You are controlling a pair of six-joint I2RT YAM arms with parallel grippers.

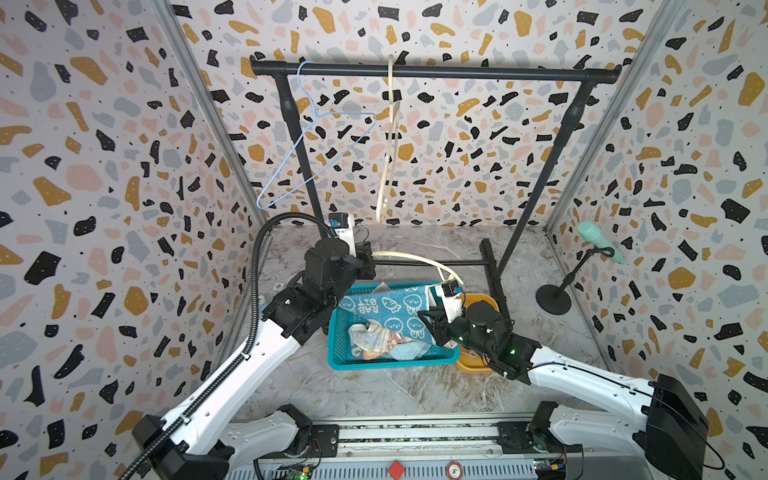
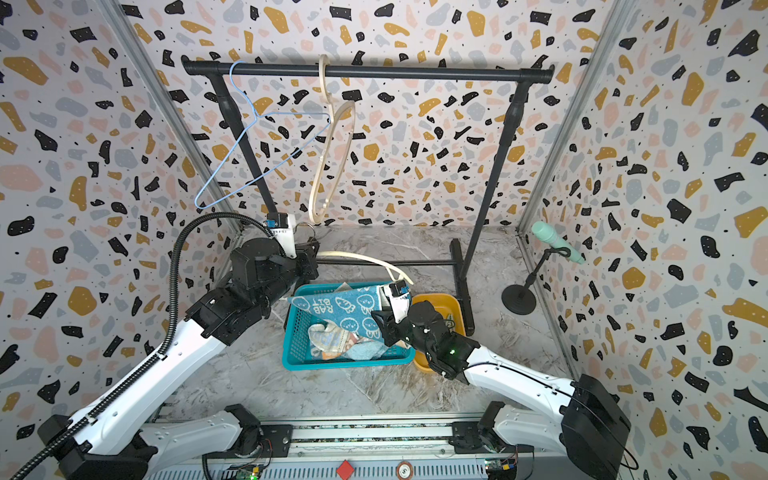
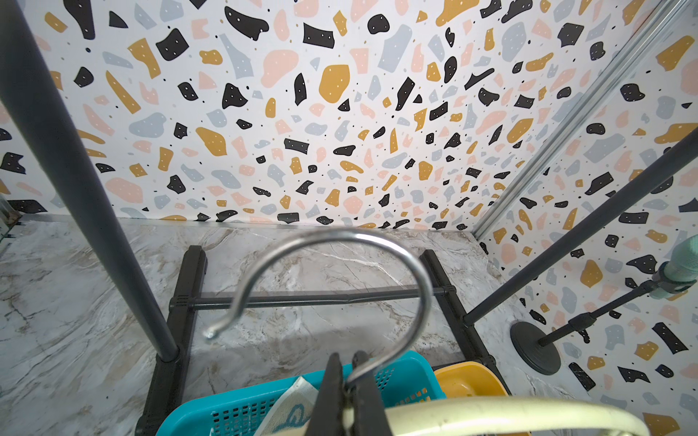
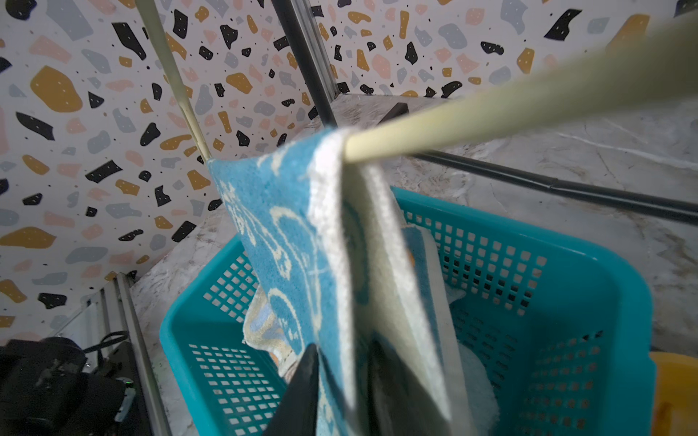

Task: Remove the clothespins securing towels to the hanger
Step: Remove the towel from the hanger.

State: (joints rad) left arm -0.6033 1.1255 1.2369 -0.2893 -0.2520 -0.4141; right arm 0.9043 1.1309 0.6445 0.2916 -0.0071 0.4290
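Marble tabletop point(image 1: 374, 395), three towels point(image 1: 386, 307), one teal basket point(image 1: 390, 365)

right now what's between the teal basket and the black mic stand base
The yellow tub and the rack's black foot, seen in both top views.

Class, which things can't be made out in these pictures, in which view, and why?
- Clothespins: none identifiable; right arm covers most of the yellow bin in both top views.
- Right gripper: right wrist view, teal towel fills the gap; open or shut unclear.
- Striped towel: crumpled, print too small, both top views.
- Cream hanger: left wrist view, mostly cut off by the frame edge.
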